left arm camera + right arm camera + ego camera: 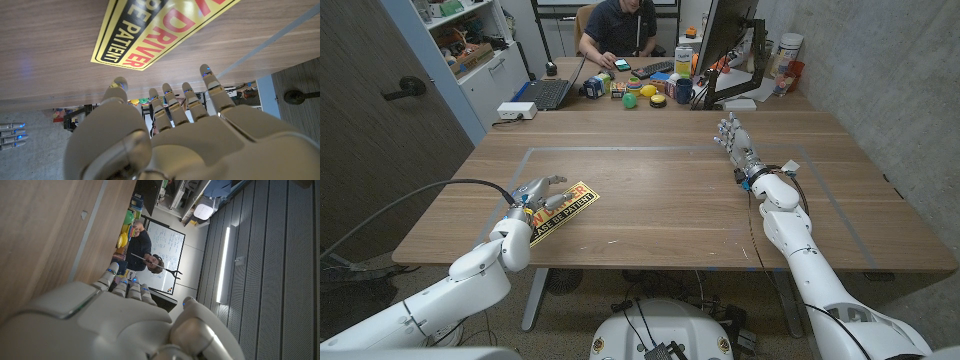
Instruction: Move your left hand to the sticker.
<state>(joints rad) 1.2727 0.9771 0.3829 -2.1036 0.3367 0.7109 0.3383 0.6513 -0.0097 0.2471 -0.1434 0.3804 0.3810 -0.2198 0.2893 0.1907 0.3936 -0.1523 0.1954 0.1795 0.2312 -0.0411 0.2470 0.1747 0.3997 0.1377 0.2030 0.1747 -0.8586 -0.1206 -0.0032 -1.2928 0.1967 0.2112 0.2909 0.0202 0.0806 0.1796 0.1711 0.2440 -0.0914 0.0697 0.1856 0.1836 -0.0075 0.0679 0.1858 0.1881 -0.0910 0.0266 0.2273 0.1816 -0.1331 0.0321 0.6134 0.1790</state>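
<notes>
Looking down from the head view, the left hand (535,193) sits at the near left of the wooden worktop (660,190), its fingers apart and holding nothing, hovering just above the yellow sticker (565,210), which lies flat beside it. The right hand (735,140) stands far across the worktop, fingers extended and empty.

Left wrist view: the left hand's fingers (172,102) reach toward the sticker (150,30), slightly spread.

Right wrist view: the right hand (120,315) stands beside the worktop (45,235); a person (142,245) sits beyond.
</notes>
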